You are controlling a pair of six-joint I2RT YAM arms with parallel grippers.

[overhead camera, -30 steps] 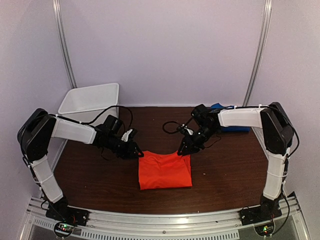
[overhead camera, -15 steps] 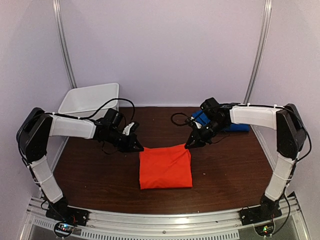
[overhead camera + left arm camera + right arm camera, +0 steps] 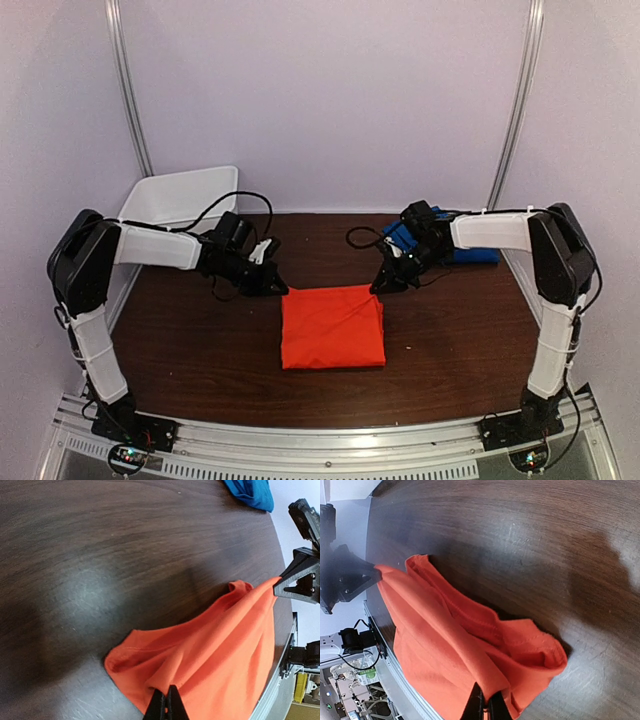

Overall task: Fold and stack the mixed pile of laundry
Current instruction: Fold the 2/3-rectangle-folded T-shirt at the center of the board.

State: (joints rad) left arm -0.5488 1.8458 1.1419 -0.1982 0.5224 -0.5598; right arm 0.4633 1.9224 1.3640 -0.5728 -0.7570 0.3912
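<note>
The right arm (image 3: 490, 232) hides part of the blue garment (image 3: 475, 256); the orange T-shirt (image 3: 225, 655) overruns both wrist views.

Bare counter (image 3: 190, 360) lies open across the lower left and lower right of the overhead frame. The folded orange-red T-shirt (image 3: 332, 327) fills the centre, where the left arm (image 3: 160, 248) and right arm (image 3: 490, 232) angle in to its upper corners. A white bin (image 3: 180, 197) blocks the upper left, a blue garment (image 3: 478, 256) the upper right.
</note>
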